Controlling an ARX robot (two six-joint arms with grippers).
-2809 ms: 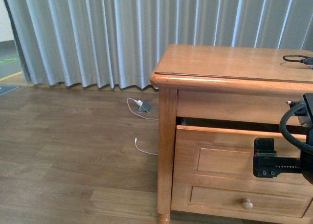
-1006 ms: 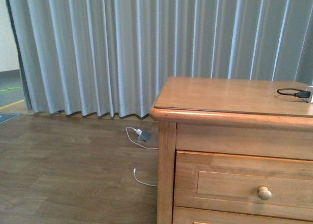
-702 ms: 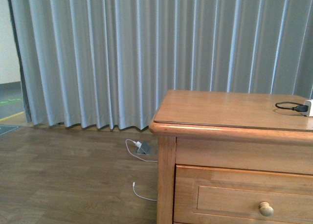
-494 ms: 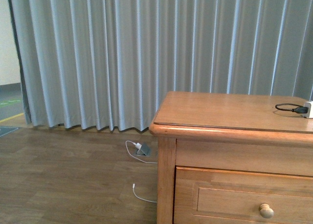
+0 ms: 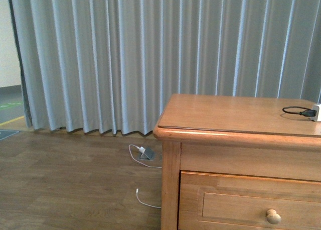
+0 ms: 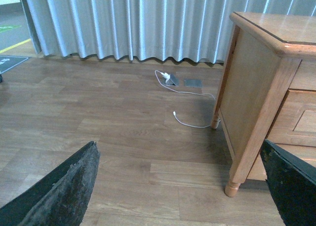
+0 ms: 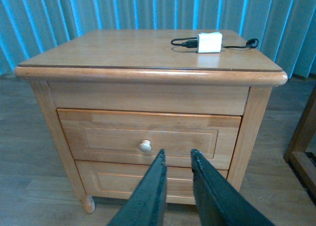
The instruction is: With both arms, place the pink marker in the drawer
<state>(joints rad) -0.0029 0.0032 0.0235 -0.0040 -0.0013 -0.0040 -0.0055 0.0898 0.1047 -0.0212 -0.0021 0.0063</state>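
The pink marker is out of view in every frame. The honey-coloured drawer is the upper one of the nightstand and stands pushed in, its round pale knob facing me. The front view also has this drawer at its lower right, with no arm in sight. My right gripper hovers partly open in front of the drawer, just right of the knob, with nothing between its fingers. My left gripper is wide open over the floor, left of the nightstand's side, holding nothing.
A white charger block with a black cable lies on the nightstand top. On the wooden floor a white cable and grey adapter lie by grey curtains. Another furniture leg stands right of the nightstand.
2.8 s ago the drawer stood slightly open with a black arm in front of it. Now it is shut, the arm has left the front view, and the nightstand sits lower in it.
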